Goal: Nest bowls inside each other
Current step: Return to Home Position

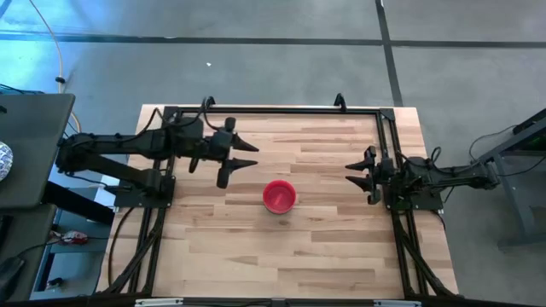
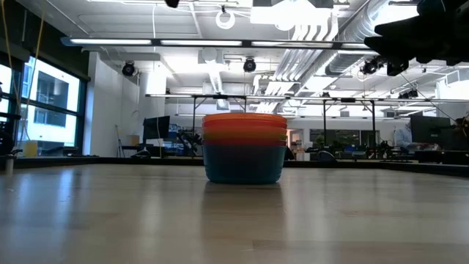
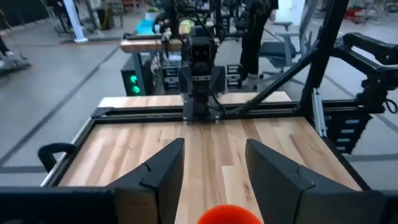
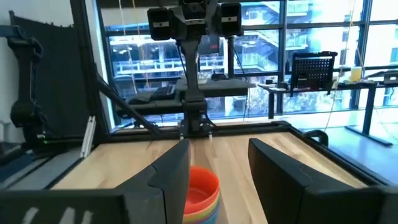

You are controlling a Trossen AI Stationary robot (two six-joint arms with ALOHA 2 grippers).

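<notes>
Hovering left gripper [image 1: 249, 152]: part open, empty, 11 o'clock of bowl stack [image 1: 279, 195].
right gripper [image 1: 350, 173]: part open, empty, 2 o'clock of stack.
stack top: red bowl [image 4: 202, 182].

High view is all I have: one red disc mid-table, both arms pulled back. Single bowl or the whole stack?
Observer: It's a stack, not one bowl. The low view shows several rims nested one inside another, with a teal blue bowl at the bottom.
Operator: Sitting level?
Observer: Yes. In the low view the base rests flat on the table, and the rims run parallel with no visible tilt.
</notes>
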